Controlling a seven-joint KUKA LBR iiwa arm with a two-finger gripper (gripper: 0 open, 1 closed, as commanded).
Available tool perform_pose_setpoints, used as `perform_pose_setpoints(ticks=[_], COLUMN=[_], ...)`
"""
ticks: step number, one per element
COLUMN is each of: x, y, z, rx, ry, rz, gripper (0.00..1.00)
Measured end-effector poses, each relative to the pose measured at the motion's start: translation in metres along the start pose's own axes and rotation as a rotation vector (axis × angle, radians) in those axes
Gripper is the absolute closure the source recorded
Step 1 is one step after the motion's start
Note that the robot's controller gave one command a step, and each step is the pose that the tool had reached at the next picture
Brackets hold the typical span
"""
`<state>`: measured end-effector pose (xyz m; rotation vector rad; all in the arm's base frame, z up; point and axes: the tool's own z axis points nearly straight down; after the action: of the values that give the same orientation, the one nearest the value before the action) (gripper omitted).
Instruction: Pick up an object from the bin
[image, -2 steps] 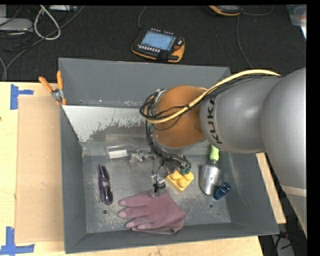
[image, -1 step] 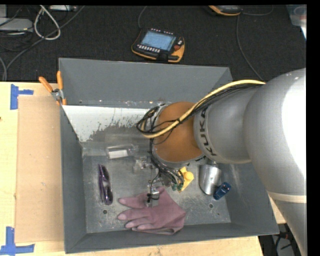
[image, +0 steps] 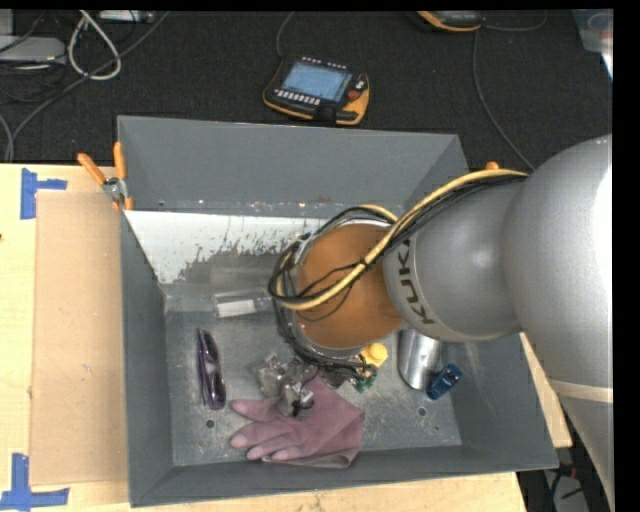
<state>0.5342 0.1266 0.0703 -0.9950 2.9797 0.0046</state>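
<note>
– Claw (image: 293, 392) pos?
– Low in grey metal bin (image: 140, 330), centre-front of floor, under robot's orange wrist cover (image: 340, 285) w/ black and yellow cables looped round it. Silver arm (image: 520, 250) comes in from right.
– Released or clenched?
– Can't tell. The claw reads as a small dark metal cluster, partly hidden by wrist.
– What's under it?
– Limp mauve rubber glove (image: 310, 435), lying flat near front wall, splayed end toward left. Claw sits at glove's far edge; contact unclear.
– Other items nearby?
– Small yellow piece (image: 376, 352) and tiny green bit (image: 368, 378) just right of claw. Shiny silver cylinder (image: 417, 358) further right, w/ separate small blue object beside it. Slim dark purple plastic item (image: 208, 368) to left, apart from glove. Clear plastic block (image: 238, 304) near back slope.
</note>
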Motion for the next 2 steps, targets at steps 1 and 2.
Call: perform_pose_setpoints(ticks=[1, 2], x=[0.0, 0.001], y=[0.0, 0.001], z=[0.0, -0.014], rx=[0.0, -0.001], ry=[0.0, 0.001], rz=[0.001, 0.002], gripper=[1.0, 1.0])
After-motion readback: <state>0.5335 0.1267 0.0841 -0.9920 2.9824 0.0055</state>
